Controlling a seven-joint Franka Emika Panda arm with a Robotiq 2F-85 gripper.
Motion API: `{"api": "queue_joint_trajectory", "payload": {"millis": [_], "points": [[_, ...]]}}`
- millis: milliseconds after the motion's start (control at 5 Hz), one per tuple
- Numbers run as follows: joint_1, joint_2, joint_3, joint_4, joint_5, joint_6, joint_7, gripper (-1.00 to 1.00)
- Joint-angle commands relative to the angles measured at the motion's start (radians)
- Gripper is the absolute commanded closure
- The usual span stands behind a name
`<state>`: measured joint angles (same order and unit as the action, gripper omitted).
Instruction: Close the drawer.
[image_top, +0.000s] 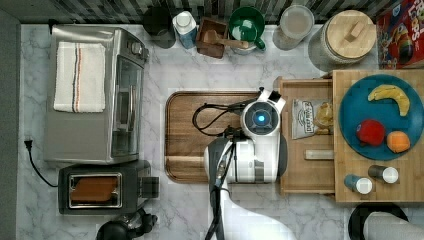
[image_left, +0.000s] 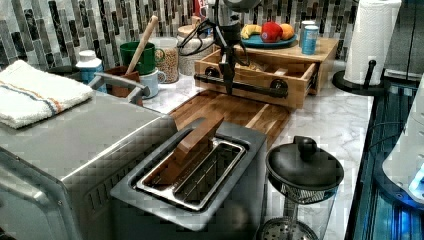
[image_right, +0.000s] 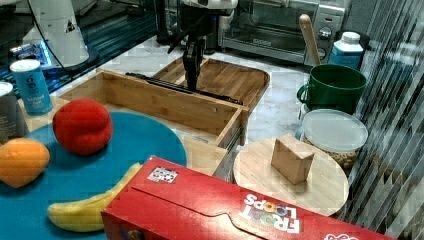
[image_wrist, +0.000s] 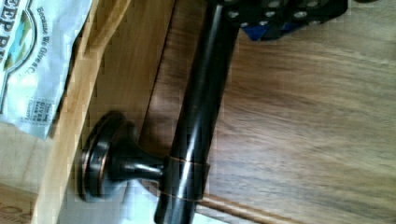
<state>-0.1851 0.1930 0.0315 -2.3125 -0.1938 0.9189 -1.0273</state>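
In the top view, going left to right, a silver toaster oven (image_top: 95, 95) with a striped towel (image_top: 79, 76) on its roof stands at the top view's left, and a toaster (image_top: 102, 189) holding a brown slice sits just below it on the marble worktop (image_top: 200, 65). A darker brown board (image_top: 200, 135) with rounded corners lies in the middle, and the arm (image_top: 250, 160) reaches over its right end. Just to the top view's right of the board is the drawer (image_top: 306, 172), pulled out from under the butcher-block top (image_top: 400, 185); a pale snack bag (image_top: 310, 117) lies inside it. On the block rests a blue plate (image_top: 350, 125) with a banana (image_top: 392, 96), a red fruit (image_top: 371, 132) and an orange one (image_top: 398, 141). In the left view the gripper (image_left: 228, 85) hangs straight down at the drawer's dark bar handle (image_left: 250, 86), near the middle of the bar. In the wrist view the handle (image_wrist: 196, 121) runs beside the drawer's front wall, its round mount fixed to the wood, with the gripper's dark body at one end of the bar. Whether the jaws are pinching the bar, I cannot tell.
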Motion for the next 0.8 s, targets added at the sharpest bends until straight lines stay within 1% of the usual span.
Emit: {"api": "queue_joint_trajectory", "payload": {"millis": [200, 400, 600, 800], "points": [[-0.199, 0.028, -0.120, 0.163, 0.020, -0.011, -0.098, 1.00], [-0.249, 0.079, -0.130, 0.205, 0.051, 0.047, -0.155, 1.00], [-0.276, 0.096, -0.151, 0.220, 0.026, 0.096, -0.201, 1.00], [-0.308, 0.117, -0.152, 0.270, 0.002, 0.081, -0.224, 1.00]]}}
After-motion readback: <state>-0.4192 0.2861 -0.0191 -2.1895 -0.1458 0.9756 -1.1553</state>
